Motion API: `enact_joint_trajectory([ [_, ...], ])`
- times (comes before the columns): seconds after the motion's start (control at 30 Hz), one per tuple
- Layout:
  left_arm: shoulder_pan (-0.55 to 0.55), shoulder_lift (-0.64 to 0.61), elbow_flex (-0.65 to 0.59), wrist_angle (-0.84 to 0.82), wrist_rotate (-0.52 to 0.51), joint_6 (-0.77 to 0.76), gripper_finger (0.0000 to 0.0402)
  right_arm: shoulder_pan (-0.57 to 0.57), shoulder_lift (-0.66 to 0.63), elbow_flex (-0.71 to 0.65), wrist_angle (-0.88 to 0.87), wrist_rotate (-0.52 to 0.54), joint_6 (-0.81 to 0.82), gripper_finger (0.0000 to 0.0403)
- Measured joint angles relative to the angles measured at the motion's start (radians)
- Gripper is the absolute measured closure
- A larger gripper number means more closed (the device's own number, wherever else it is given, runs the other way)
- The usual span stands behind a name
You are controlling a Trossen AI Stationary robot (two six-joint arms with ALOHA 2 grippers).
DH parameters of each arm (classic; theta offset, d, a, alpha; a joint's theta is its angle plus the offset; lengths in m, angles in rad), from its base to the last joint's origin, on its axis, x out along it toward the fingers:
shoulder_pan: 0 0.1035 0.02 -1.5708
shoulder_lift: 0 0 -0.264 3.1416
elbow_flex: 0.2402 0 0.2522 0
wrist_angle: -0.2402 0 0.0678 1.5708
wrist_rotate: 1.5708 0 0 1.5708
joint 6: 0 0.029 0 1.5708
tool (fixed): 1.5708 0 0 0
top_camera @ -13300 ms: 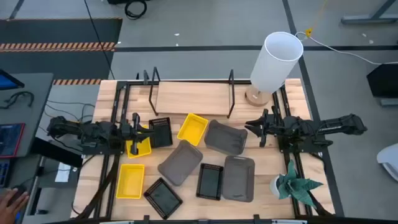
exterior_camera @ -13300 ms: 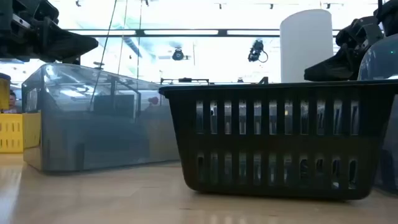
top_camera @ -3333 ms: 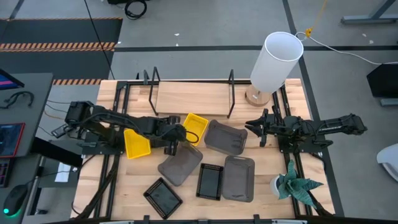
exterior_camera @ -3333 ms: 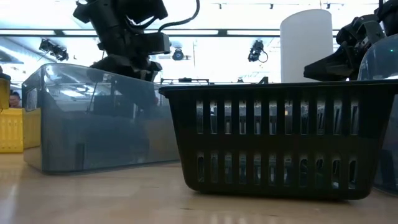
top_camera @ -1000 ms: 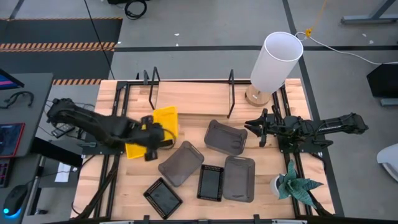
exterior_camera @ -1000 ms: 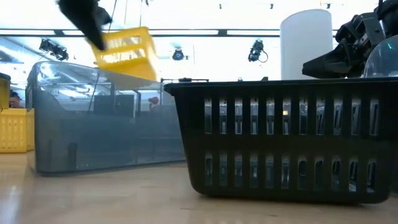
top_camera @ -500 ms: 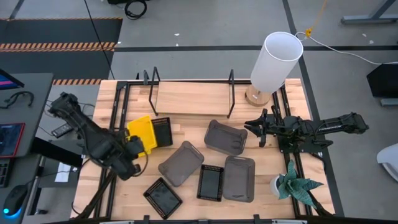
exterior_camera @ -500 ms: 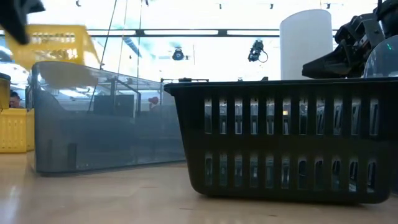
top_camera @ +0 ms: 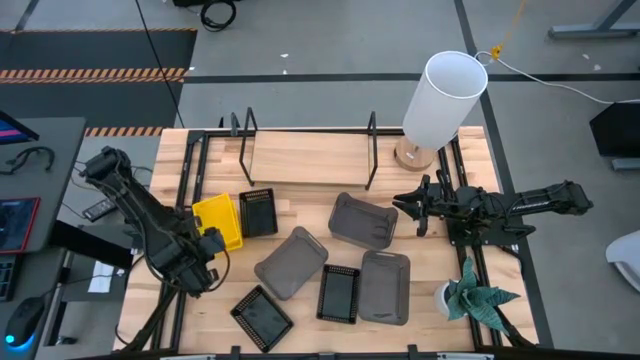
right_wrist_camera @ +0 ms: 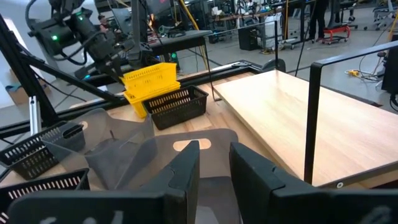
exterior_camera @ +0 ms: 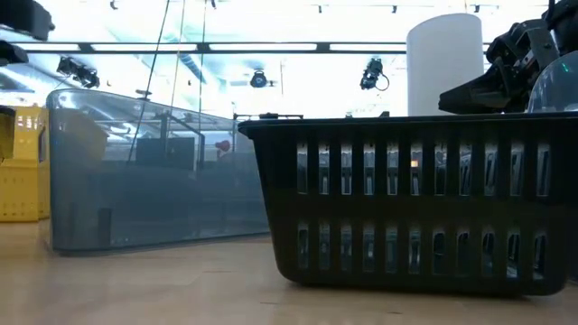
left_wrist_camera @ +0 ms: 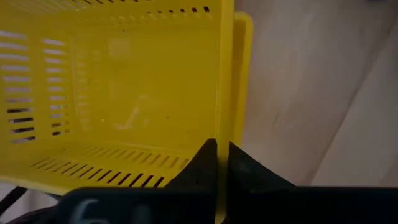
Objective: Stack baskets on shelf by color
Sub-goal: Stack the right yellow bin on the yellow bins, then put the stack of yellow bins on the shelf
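My left gripper [top_camera: 209, 240] [left_wrist_camera: 222, 159] is shut on a yellow basket [top_camera: 218, 219] at the table's left side. That basket sits on another yellow basket [exterior_camera: 22, 185] and looks slightly tilted in the right wrist view [right_wrist_camera: 149, 79]. A black mesh basket [top_camera: 258, 211] stands right beside them. Three grey baskets [top_camera: 290, 262] [top_camera: 362, 220] [top_camera: 384, 286] and two more black ones [top_camera: 338, 292] [top_camera: 262, 318] lie mid-table. The shelf [top_camera: 305, 157] runs along the far edge. My right gripper [top_camera: 402, 208] [right_wrist_camera: 214, 163] is open, hovering over a grey basket's right end. My left gripper pinches the yellow basket's end wall [left_wrist_camera: 222, 118], one finger [left_wrist_camera: 202, 163] inside the basket and the other [left_wrist_camera: 244, 167] outside it, below the rim. The fingers come from the table's near-left side, slanting down. The basket rests on the yellow one beneath it.
A tall white lamp [top_camera: 445, 95] stands at the shelf's right end and a small green plant [top_camera: 476, 296] sits near the right edge. Black upright rods [top_camera: 372, 150] stand only at the shelf's two ends. Bare wood shows at the near-left corner.
My left gripper has carried the yellow basket from in front of the shelf toward the table's left and near side and lowered it. The basket, earlier raised and tipped, now lies nearly flat on the other yellow basket. The right arm has kept still.
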Motion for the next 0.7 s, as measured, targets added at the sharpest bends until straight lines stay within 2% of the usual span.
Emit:
enact_joint_trajectory([
  [0.23, -0.007, 0.001, -0.027, 0.041, 0.021, 0.016, 0.0376, 0.0, 0.0, 0.0, 0.0, 0.0, 0.0, 0.031],
  [0.53, -0.003, 0.0, 0.031, 0.034, 0.009, 0.03, 0.0258, 0.0, 0.0, 0.0, 0.0, 0.0, 0.0, 0.031],
  [0.7, -0.003, 0.002, 0.014, 0.094, -0.023, -0.023, 0.0231, 0.0, 0.0, 0.0, 0.0, 0.0, 0.0, 0.031],
])
